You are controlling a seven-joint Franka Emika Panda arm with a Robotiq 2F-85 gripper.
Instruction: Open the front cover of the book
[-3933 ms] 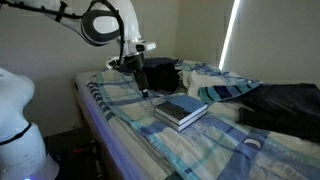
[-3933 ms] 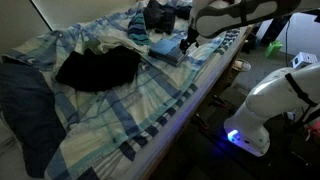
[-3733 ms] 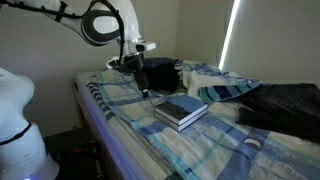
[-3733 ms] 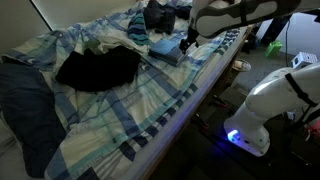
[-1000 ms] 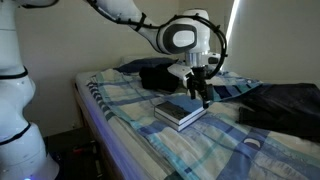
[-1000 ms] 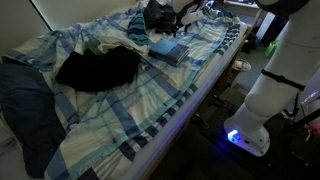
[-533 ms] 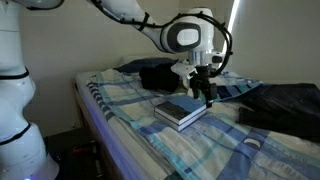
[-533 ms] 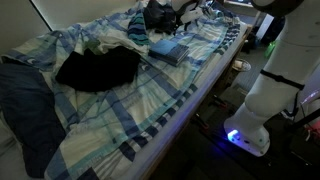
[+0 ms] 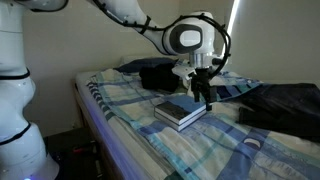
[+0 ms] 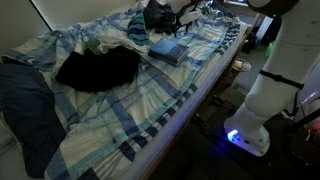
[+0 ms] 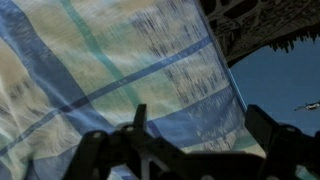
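The book [image 9: 180, 110] lies flat and closed on the plaid bed, the top one of two stacked hardbacks with pale page edges; it also shows in an exterior view [image 10: 168, 50]. Its dark blue-grey front cover [image 9: 181, 105] faces up. My gripper [image 9: 207, 98] hangs just above the book's far right edge, fingers pointing down and apart. In the wrist view the two dark fingers [image 11: 200, 130] stand wide apart over plaid cloth, with the book's dark blue cover [image 11: 280, 85] at the right. Nothing is between the fingers.
Blue plaid bedding [image 9: 130, 105] covers the bed, rumpled in folds. Dark clothing lies behind the book [image 9: 160, 75] and to its right [image 9: 280, 105]; a black garment [image 10: 95, 68] lies mid-bed. The bed edge [image 10: 195, 100] runs beside the robot base [image 10: 262, 110].
The arm swung from the left side of the book across to above the book's far right edge, and in the last second it sank slightly closer to the book.
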